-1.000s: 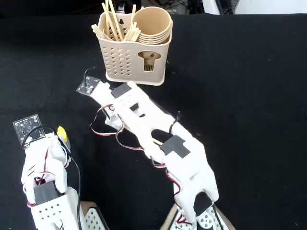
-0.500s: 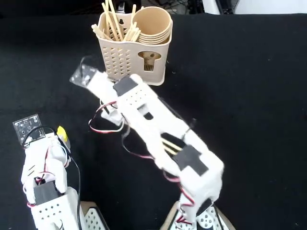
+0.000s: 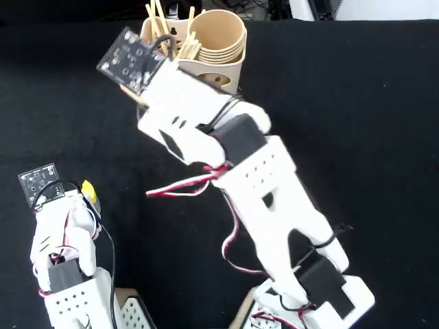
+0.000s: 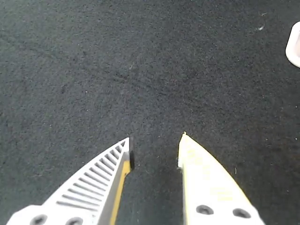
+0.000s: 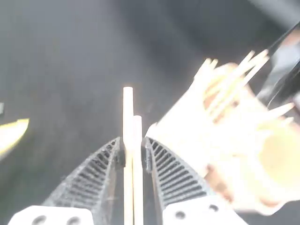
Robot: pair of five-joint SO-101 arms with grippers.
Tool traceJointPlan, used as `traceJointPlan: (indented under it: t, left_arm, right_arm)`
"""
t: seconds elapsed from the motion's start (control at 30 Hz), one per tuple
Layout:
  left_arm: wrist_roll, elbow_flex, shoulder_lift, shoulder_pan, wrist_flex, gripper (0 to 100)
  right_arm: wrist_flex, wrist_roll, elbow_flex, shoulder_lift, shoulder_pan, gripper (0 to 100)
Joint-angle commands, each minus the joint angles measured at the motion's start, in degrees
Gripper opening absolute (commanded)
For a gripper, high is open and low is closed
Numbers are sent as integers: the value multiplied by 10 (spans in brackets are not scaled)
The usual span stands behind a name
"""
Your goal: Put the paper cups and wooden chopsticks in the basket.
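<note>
Near the basket, I see right jaws pinching two chopsticks; left jaws spread over the surface.

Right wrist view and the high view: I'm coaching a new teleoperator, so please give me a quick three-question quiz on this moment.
1. True or false: the left gripper is shut.
2. What does the right gripper clamp? A) a paper cup B) wooden chopsticks C) nothing
3. Fill in: the stacked paper cups stand inside the ____.

Key: 1 false, its fingers are apart over bare cloth; 2 B; 3 basket.
</note>
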Motion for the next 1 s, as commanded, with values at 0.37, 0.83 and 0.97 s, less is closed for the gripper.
traceJointPlan:
  t: [0.37, 0.83, 0.97]
  left_arm:
    - [-4, 7, -5, 6, 1, 184]
    - [-4, 7, -5, 6, 0, 184]
    - [-4, 7, -5, 6, -1, 184]
  right_arm:
    - [-390, -20, -15, -23, 14, 11]
    - [-673, -142, 73, 36, 75, 11]
    - [-707, -142, 73, 68, 75, 11]
